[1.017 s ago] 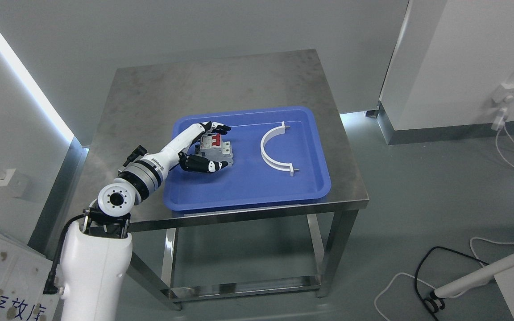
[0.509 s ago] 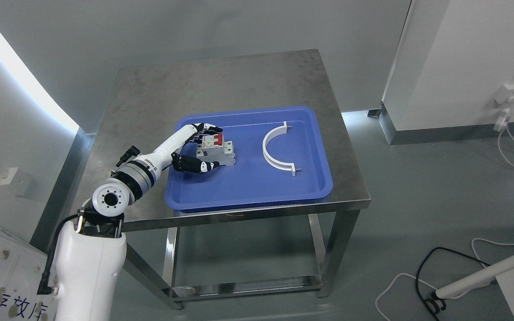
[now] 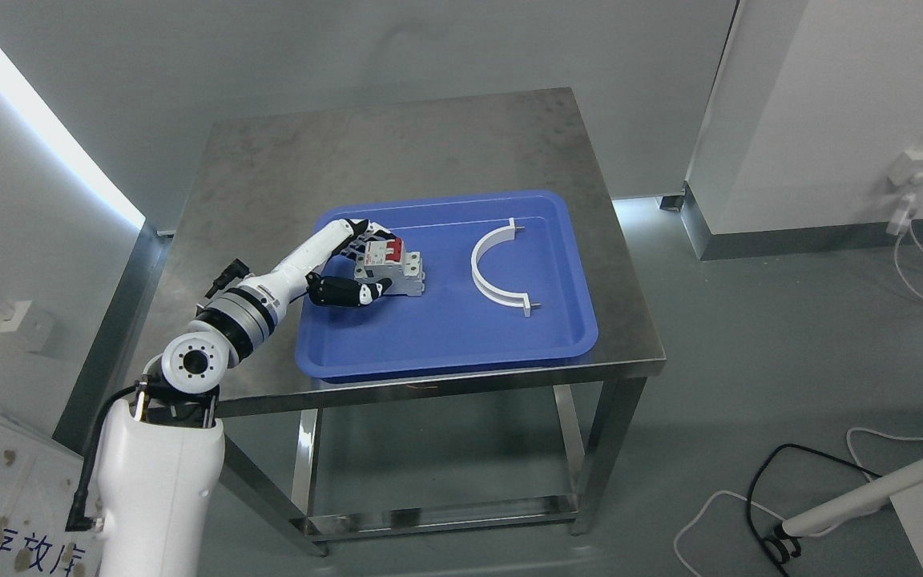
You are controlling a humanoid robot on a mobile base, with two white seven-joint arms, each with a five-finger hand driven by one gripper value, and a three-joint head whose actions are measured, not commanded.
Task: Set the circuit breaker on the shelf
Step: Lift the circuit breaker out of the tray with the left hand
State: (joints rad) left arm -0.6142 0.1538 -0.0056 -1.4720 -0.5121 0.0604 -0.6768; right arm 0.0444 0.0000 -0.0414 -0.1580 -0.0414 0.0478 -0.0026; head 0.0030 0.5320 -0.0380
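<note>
A grey circuit breaker (image 3: 399, 270) with red switches stands in the left half of a blue tray (image 3: 445, 362) on a steel table (image 3: 397, 152). My left hand (image 3: 372, 263) reaches in from the lower left and wraps the breaker's left end. Its black fingers (image 3: 369, 235) curl over the far top edge, and the thumb (image 3: 349, 292) presses against the near side. The breaker still rests on the tray floor. No shelf shows in the view.
A white half-ring bracket (image 3: 487, 275) lies in the tray's right half. On the floor at the lower right are cables (image 3: 758, 481) and a slanted white bar (image 3: 870, 490). White cabinet walls (image 3: 830, 112) stand at the right.
The fingers and thumb have curled in from a wide spread to close against the breaker. The wrist pulled slightly left. The camera view shifted a little.
</note>
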